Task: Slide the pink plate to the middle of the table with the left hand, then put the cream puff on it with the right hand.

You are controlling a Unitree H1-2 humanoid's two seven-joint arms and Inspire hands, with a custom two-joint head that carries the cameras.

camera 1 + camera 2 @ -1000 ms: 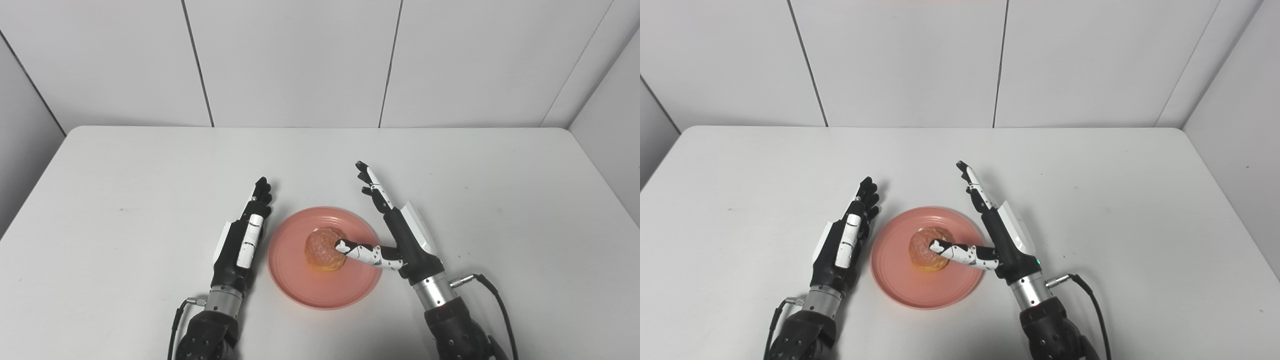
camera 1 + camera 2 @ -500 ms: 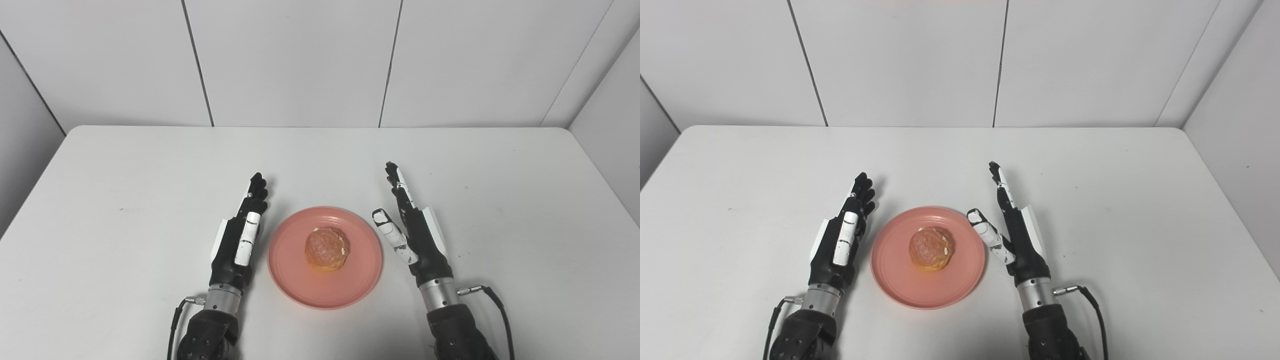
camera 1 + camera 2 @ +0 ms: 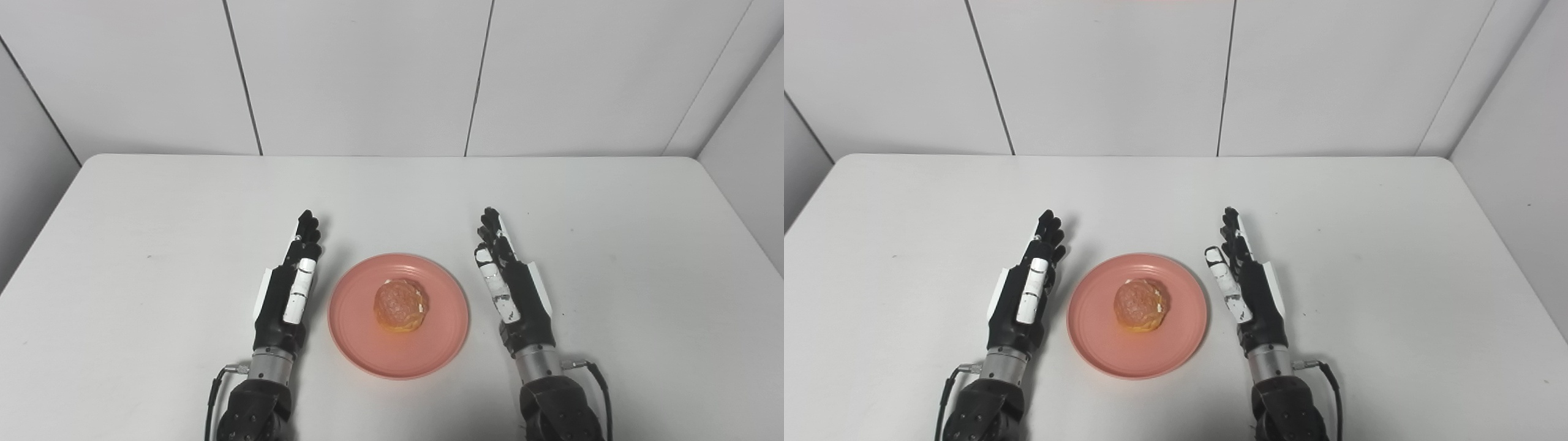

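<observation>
The pink plate (image 3: 361,343) lies on the white table, near its front middle. A golden-brown cream puff (image 3: 400,304) sits at the centre of the plate, with nothing touching it. My left hand (image 3: 289,291) stands edge-on just left of the plate, fingers straight and pointing away from me, holding nothing. My right hand (image 3: 509,288) mirrors it just right of the plate, also open and empty, with a small gap to the rim.
The white table (image 3: 184,202) has rounded corners and ends at white wall panels behind. A thin cable (image 3: 597,383) hangs off the right wrist and another runs by the left wrist.
My right hand let go of the cream puff, drew back to the right off the plate and tucked in its thumb. The left hand shifted slightly left. Plate and puff stayed put.
</observation>
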